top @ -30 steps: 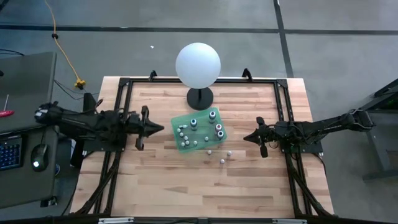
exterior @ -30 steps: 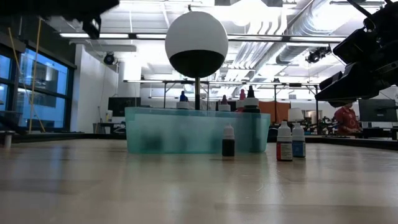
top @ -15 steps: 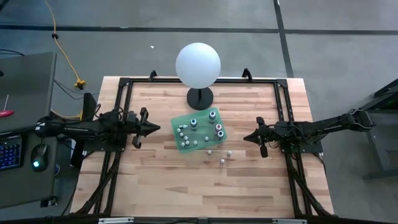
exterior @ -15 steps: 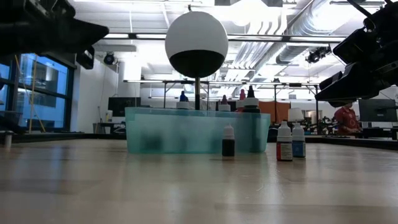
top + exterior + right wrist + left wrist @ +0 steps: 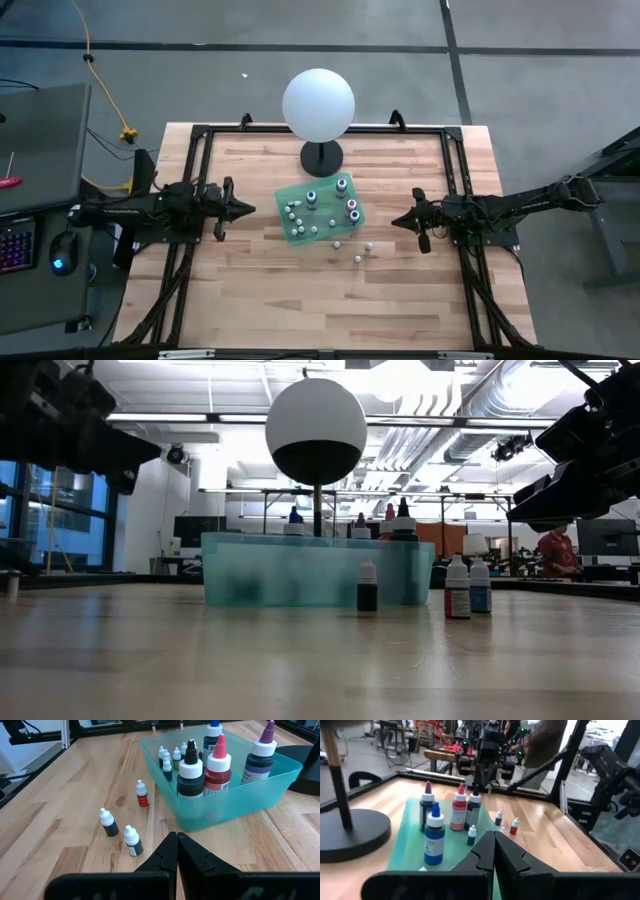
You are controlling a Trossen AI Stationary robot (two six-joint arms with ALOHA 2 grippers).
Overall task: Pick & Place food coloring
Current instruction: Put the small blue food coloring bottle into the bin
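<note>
Three tiny food coloring bottles stand upright on the wood table, just off the green tray's (image 5: 322,208) near right corner: a red one (image 5: 142,794), a dark one (image 5: 108,823) and a blue one (image 5: 132,841). In the high view they are white dots (image 5: 357,259). Inside the tray stand several more tiny bottles (image 5: 166,759) beside taller dropper bottles (image 5: 218,762). My left gripper (image 5: 250,209) is shut, level, left of the tray and clear of it. My right gripper (image 5: 395,221) is shut, right of the tray, holding nothing.
A big white sphere on a black stand (image 5: 319,104) rises just behind the tray. A black frame (image 5: 200,140) runs along the table's edges. Bare wood lies near the table's front edge (image 5: 320,310). A person (image 5: 556,552) is in the room far behind.
My left gripper has sunk lower and drawn back a little toward the table's left edge, staying shut and level. The right arm, the tray and the bottles have kept still.
</note>
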